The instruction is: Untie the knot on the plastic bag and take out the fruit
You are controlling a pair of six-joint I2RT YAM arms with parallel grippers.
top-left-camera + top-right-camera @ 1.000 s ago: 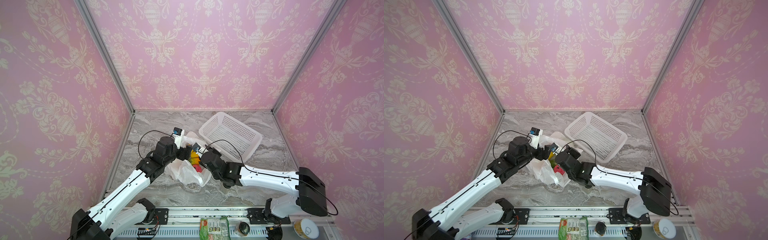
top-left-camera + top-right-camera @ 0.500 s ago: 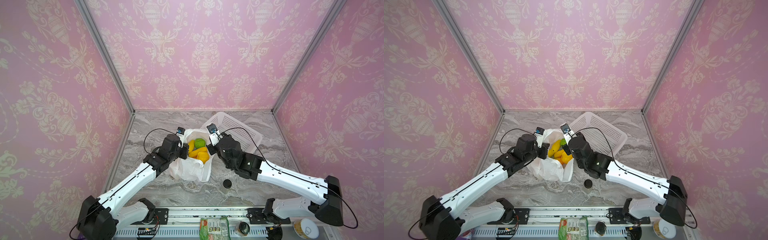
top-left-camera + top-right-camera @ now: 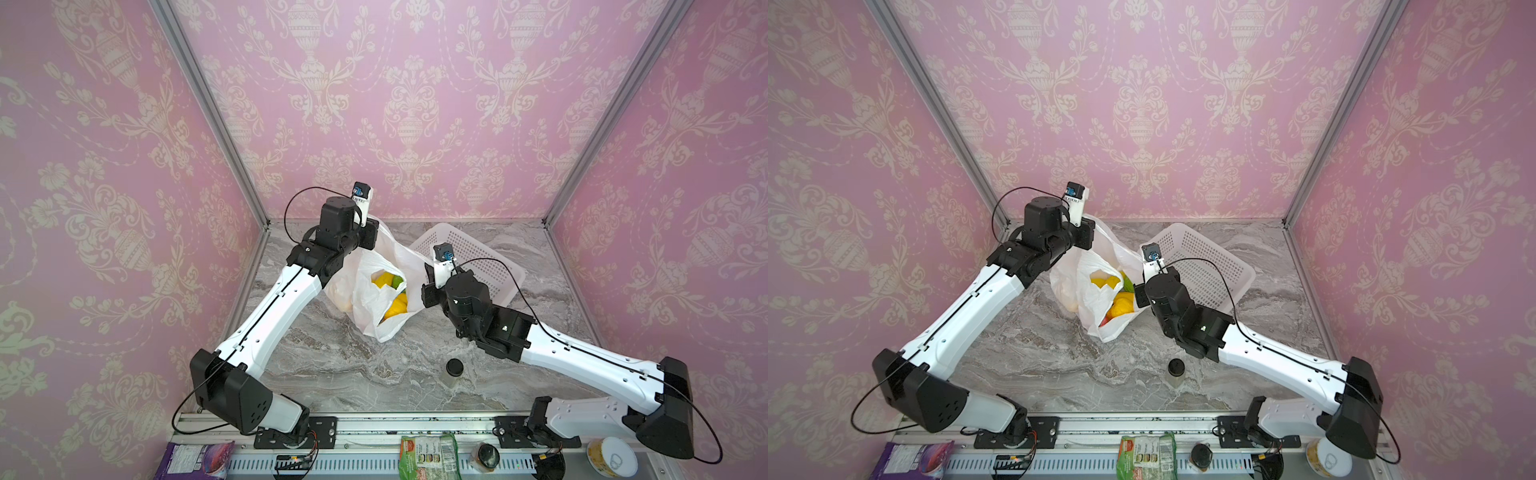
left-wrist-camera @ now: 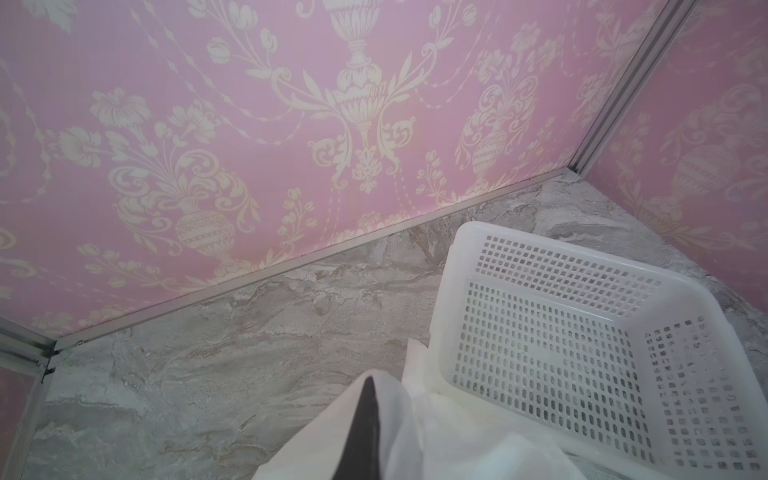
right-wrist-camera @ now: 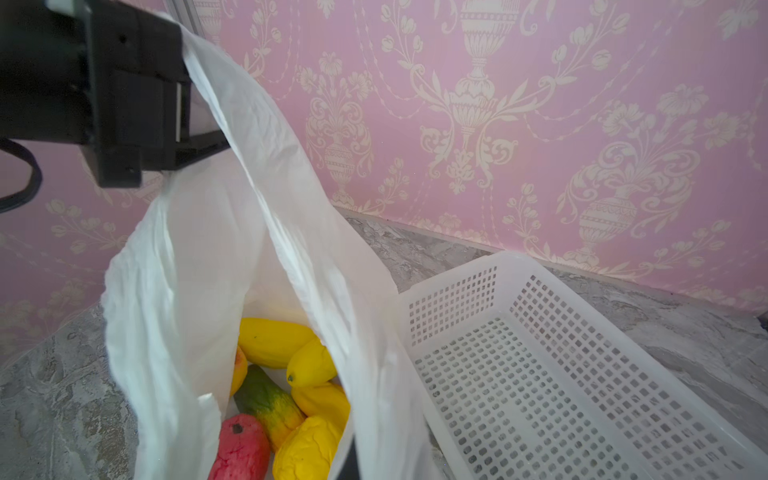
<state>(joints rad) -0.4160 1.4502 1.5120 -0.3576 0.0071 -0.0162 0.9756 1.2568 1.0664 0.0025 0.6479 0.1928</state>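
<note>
Here the left gripper (image 3: 376, 235), upper left of the bag (image 3: 365, 303), and the right gripper (image 3: 420, 291), at its right edge, both pinch its plastic, stretching the mouth open at mid-frame, with the fruit (image 3: 384, 279) inside, nearest the right gripper.

the mouth of the plastic bag (image 3: 362, 300) gapes upward, open to entry from above. the basket (image 3: 478, 254) presses against its far right side. the table (image 3: 353, 365) in front lies bare but for a jar (image 3: 454, 368).

White plastic bag (image 5: 187, 270); yellow, green, red fruit (image 5: 309, 368).
</note>
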